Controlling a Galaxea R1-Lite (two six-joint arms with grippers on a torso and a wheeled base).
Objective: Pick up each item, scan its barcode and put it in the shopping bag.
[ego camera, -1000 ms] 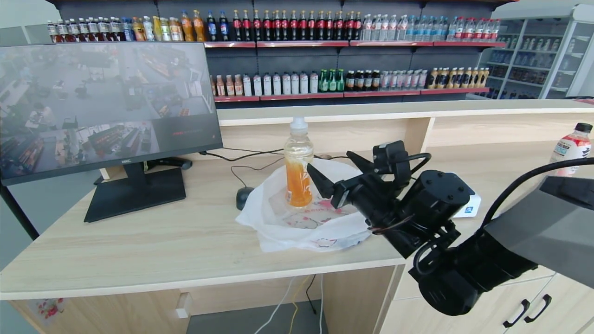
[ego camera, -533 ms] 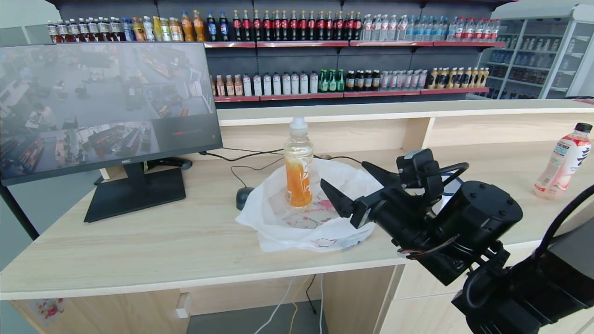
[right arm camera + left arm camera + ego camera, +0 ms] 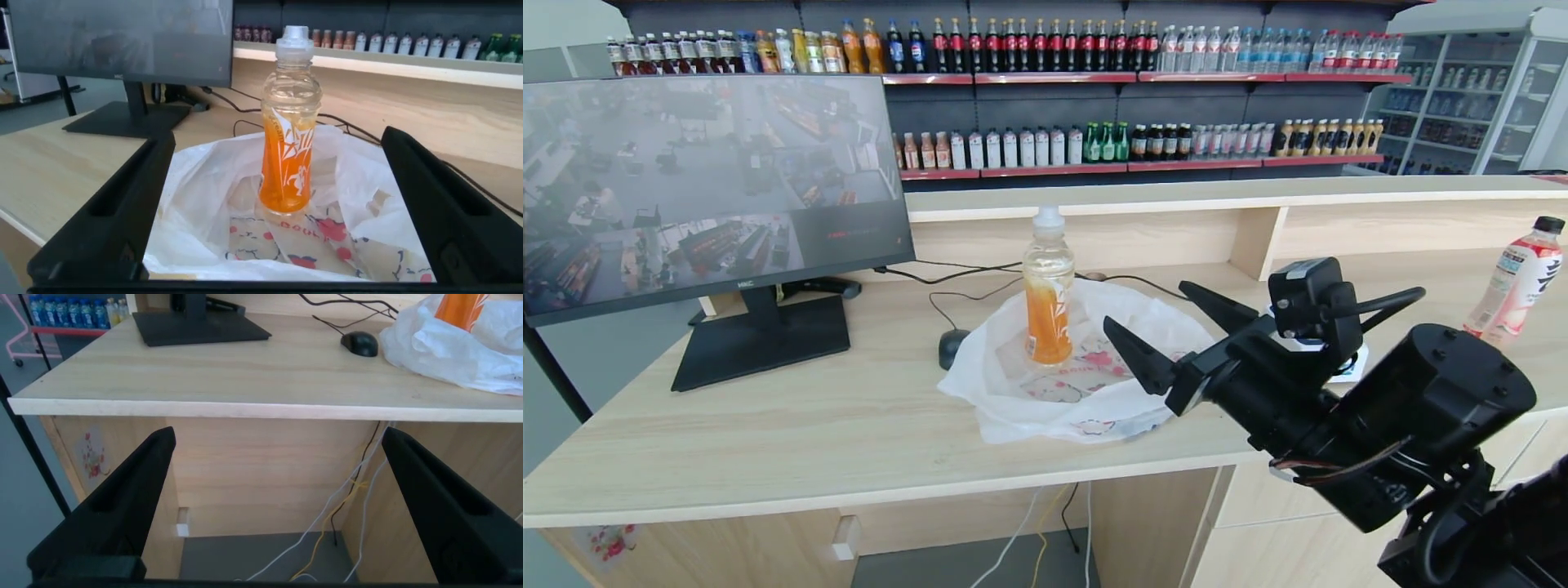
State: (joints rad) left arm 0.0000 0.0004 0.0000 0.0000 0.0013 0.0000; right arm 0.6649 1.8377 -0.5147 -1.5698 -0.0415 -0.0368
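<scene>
In front of the wooden counter [image 3: 245, 371], my left gripper [image 3: 278, 437] is held level, spread wide, per its wrist camera. At centre, the orange drink bottle [image 3: 1048, 306] is standing on the white shopping bag [image 3: 1005, 392]. My right gripper [image 3: 1143, 302], spread and empty, is backing rightward, so I'm judging that item delivered. The pink bottle [image 3: 1515, 282] is waiting far right.

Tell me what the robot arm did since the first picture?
The right gripper, open and empty, pulled back from the orange bottle, toward the robot's right. It grabbed nothing and dropped nothing. The orange bottle stayed upright on the shopping bag; the pink bottle stayed put too.
</scene>
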